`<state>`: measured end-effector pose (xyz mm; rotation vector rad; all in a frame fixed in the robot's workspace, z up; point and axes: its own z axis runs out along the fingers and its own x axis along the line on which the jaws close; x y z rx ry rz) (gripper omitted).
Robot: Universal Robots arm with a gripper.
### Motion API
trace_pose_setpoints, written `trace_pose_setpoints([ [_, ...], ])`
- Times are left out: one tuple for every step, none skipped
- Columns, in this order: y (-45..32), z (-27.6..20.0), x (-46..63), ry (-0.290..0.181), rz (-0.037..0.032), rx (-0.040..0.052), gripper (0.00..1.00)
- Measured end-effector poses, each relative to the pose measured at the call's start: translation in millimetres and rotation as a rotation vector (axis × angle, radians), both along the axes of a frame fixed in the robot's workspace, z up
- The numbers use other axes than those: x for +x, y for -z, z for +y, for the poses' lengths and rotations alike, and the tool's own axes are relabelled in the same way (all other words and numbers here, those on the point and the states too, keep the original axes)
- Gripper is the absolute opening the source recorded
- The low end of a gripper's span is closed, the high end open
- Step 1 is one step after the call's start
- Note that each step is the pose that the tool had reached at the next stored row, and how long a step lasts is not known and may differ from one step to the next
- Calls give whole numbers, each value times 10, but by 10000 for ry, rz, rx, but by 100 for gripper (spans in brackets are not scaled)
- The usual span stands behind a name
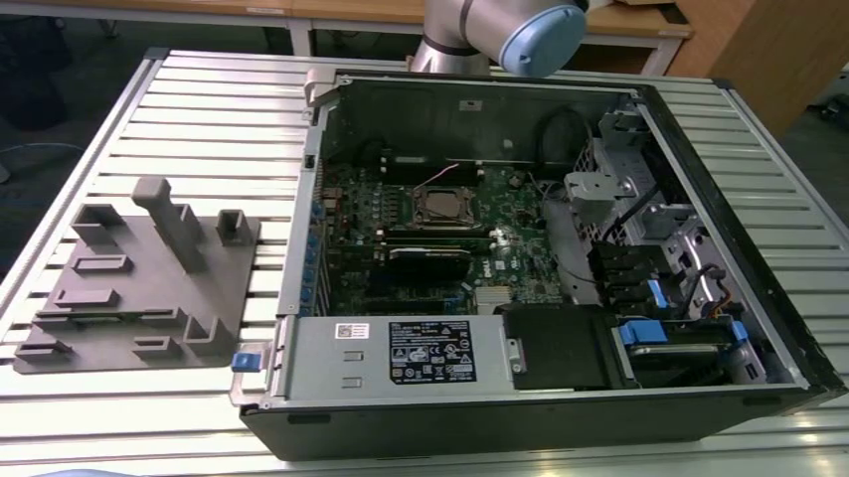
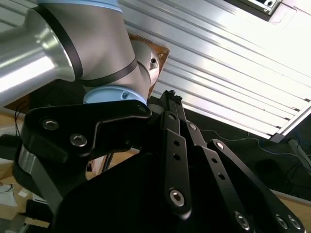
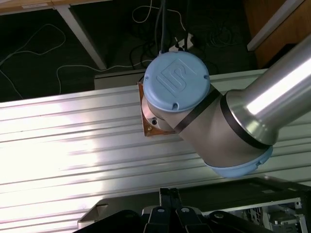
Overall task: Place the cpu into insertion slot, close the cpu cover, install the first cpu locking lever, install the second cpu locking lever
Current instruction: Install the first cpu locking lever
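One arm (image 1: 504,30) hangs over the far edge of the case (image 1: 531,437), and the jaws of its gripper (image 2: 169,97) are shut. Your insertion slot (image 1: 444,206) sits mid-board, toward the far wall.

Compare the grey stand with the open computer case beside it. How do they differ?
The stand is plain grey; the computer case is black and silver, with a green circuit board inside. The stand is smaller and lower than the computer case. The stand is a flat plate with upright blocks; the computer case is a deep open box. Both rest on the ribbed metal table.
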<state>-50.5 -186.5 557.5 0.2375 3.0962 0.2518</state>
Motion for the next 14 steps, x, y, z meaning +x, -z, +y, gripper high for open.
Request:
trace_pose_setpoints([
  [0,-1,0,1,0,-4,11],
  [0,-1,0,1,1,-10,11],
  [-1,-2,0,1,1,-15,11],
  [0,-5,0,0,0,-18,11],
  [0,-8,0,0,-1,-22,11],
  [0,-10,0,0,-1,-26,11],
  [0,-37,0,1,-1,-74,11],
  [2,-49,0,0,0,-73,11],
  [4,-61,0,0,0,-73,11],
  [5,-72,0,1,0,-73,11],
  [7,-80,0,0,-1,-72,11],
  [7,-82,0,1,-1,-72,11],
  [7,-82,0,1,0,-73,11],
  [7,-82,0,1,2,-74,11],
])
